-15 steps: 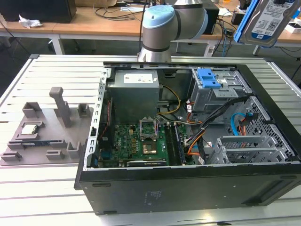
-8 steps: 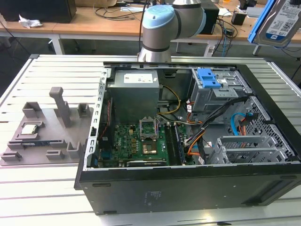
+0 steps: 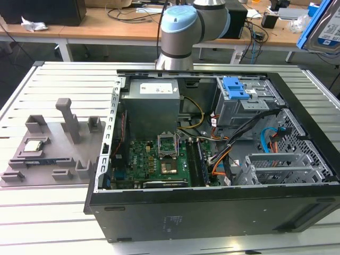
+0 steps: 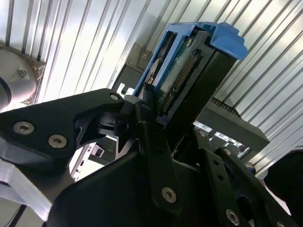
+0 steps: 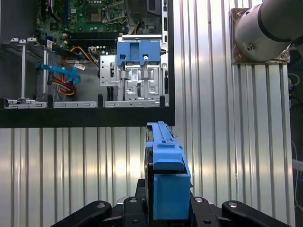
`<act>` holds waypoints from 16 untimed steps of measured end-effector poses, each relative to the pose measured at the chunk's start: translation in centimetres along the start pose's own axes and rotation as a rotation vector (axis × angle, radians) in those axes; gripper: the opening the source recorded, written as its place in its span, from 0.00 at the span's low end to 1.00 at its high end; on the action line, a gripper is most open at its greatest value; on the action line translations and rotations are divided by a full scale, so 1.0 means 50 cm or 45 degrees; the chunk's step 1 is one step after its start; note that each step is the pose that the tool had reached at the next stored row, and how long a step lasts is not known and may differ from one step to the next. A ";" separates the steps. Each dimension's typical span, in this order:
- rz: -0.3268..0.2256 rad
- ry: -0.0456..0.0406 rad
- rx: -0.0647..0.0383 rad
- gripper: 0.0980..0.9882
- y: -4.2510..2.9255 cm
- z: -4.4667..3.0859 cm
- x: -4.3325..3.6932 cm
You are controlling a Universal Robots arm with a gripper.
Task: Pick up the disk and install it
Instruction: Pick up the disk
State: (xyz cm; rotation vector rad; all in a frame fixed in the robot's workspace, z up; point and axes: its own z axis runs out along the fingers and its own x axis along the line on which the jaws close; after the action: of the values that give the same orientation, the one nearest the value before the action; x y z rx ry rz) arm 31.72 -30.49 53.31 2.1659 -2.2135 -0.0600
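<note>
Blue-framed disk [image 3: 325,26], at the exterior view's upper right, sits pinched in our gripper [image 4: 150,106] (by one end); it could pivot loose.

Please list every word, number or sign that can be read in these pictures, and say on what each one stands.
No text can be read for certain.
Label on the disk: print too small.
Sticker on the power supply: blurred.
Sticker on the drive cage: too small.
Marks on the computer case front wall: too faint.
</note>
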 end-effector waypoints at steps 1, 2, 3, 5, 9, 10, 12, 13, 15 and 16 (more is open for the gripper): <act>0.000 0.000 0.000 0.30 -0.006 0.000 0.000; 0.000 0.000 0.000 0.30 -0.012 -0.001 0.000; 0.000 0.000 -0.001 0.30 -0.018 -0.001 0.000; 0.000 0.000 -0.001 0.30 -0.031 -0.002 -0.001; 0.000 0.000 -0.001 0.30 -0.036 -0.002 -0.001; 0.000 0.000 -0.001 0.30 -0.036 -0.002 -0.001; 0.000 0.000 -0.001 0.30 -0.037 -0.002 0.001; 0.000 0.000 -0.001 0.30 -0.037 -0.002 0.007; 0.000 0.000 -0.001 0.30 -0.037 -0.002 0.021; 0.000 0.000 -0.001 0.30 -0.037 -0.002 0.032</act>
State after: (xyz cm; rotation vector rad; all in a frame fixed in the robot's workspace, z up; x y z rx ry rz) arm 33.55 -32.14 53.30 2.1655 -2.2129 -0.0610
